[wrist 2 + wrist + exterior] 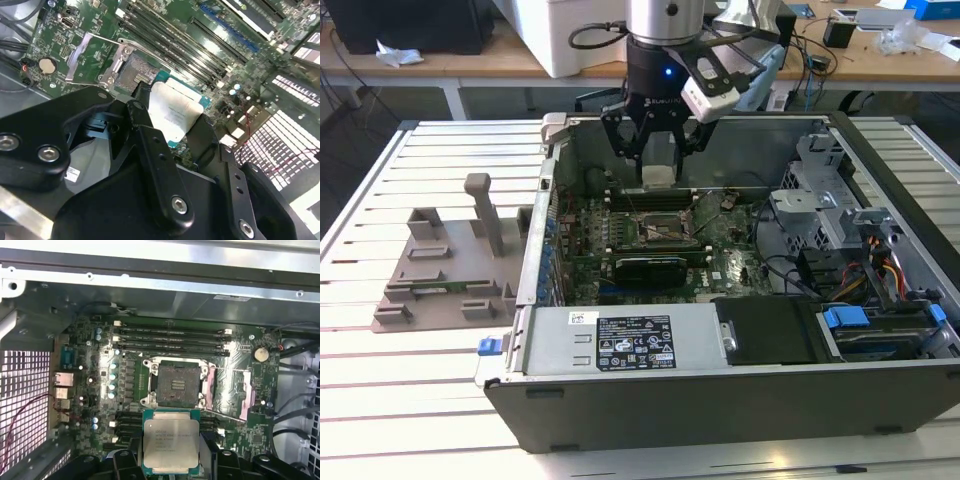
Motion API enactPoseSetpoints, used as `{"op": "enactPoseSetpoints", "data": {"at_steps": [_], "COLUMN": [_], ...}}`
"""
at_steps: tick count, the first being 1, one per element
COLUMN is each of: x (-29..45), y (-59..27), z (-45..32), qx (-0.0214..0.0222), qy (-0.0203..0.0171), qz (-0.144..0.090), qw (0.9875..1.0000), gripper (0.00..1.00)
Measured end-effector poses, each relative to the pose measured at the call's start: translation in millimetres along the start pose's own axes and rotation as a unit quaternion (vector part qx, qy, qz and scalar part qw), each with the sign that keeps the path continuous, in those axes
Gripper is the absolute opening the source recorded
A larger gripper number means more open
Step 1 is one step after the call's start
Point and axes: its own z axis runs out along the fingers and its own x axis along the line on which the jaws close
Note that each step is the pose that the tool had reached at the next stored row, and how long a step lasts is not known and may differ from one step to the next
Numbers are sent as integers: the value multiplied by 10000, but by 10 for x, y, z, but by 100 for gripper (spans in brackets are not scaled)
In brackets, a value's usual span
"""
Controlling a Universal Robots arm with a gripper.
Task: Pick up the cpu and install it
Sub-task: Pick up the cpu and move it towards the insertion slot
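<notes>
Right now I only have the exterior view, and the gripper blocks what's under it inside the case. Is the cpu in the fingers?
Observer: Yes. In the second wrist view the cpu sits gripped between the fingers of the gripper.
Operator: Is the socket open?
Observer: In the first wrist view the socket is uncovered and bare, with its load plate swung aside.
Operator: Is the cpu seated?
Observer: No. The first wrist view shows it held off to one side of the socket, not in it.
</notes>
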Motion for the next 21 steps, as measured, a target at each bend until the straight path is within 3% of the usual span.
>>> {"op": "enactPoseSetpoints", "data": {"at_steps": [4, 9, 21], "x": [-27, -43, -48], "y": [9, 12, 12], "z": [125, 191, 193], "qx": [0, 1, 1], "qy": [0, 1, 0], "qz": [0, 0, 0], "qw": [10000, 10000, 10000], "gripper": [54, 54, 54]}}
